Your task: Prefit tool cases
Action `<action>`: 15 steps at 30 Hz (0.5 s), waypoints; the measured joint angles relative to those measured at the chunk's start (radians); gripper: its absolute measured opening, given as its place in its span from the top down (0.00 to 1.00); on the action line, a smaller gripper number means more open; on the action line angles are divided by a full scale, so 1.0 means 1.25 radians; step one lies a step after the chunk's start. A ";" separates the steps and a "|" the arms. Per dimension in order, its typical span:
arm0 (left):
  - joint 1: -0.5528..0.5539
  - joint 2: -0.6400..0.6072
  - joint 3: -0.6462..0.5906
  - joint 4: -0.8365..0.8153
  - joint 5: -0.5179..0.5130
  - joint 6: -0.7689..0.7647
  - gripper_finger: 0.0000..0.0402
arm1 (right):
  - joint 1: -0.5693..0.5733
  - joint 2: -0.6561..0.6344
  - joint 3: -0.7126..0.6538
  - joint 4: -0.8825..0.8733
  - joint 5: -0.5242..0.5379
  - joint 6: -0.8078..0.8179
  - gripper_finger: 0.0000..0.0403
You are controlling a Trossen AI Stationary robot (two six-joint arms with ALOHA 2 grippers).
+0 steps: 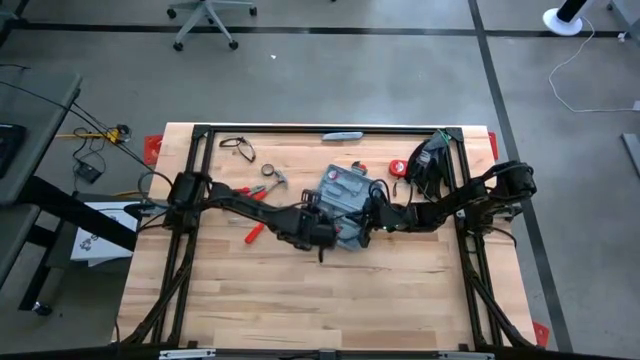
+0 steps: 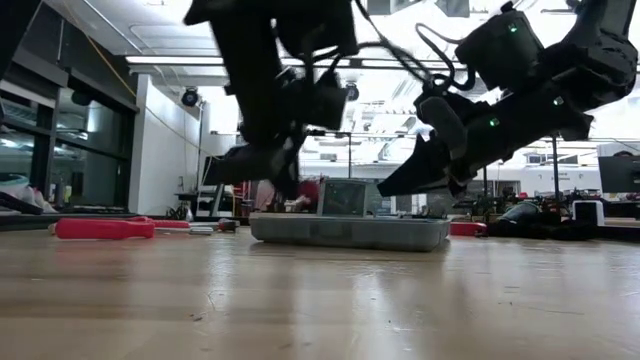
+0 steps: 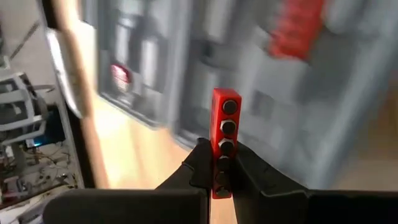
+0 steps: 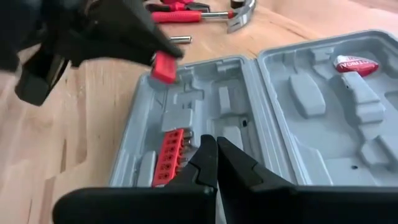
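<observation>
The blue-grey tool case (image 1: 345,200) lies open and flat at the table's middle, its moulded insides up. One red bit strip (image 4: 169,155) sits in a recess of the half nearer my right gripper. My left gripper (image 3: 221,171) hangs over that half's edge (image 4: 146,99), shut on a second red bit strip (image 3: 225,134). My right gripper (image 4: 216,152) is shut and slants down over the case's inside beside the seated strip. My left gripper pinches the red bit strip by one end (image 3: 222,177) between its two fingers, which lie along the strip. The other end (image 3: 226,102) sticks out past the fingertips, and the strip hangs clear above the case (image 4: 165,67). My right gripper's shut fingertips (image 4: 205,155) stand right over the case's moulded tray; whether they touch it I cannot tell.
Left of the case lie a hammer (image 1: 276,178), red-handled pliers (image 1: 255,190) and a red screwdriver (image 1: 253,233). A slim grey-blue bar (image 1: 343,134) lies at the far edge. A red tape measure (image 1: 397,167) and a black bundle (image 1: 430,160) lie at the far right. Bare wood stretches along the near side.
</observation>
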State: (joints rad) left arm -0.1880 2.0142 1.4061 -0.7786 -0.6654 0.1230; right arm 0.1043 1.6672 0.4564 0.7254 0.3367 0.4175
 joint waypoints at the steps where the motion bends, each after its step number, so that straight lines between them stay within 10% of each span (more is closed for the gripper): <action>1: -0.004 0.000 -0.014 0.005 0.002 -0.005 0.95 | 0.000 0.000 0.000 0.002 -0.001 -0.004 1.00; 15: -0.008 0.003 -0.119 0.128 -0.048 -0.034 0.95 | -0.027 0.070 0.120 -0.008 -0.105 -0.064 1.00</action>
State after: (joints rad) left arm -0.1974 2.0178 1.2576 -0.6179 -0.7258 0.0803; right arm 0.0703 1.7545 0.6068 0.7149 0.2050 0.3374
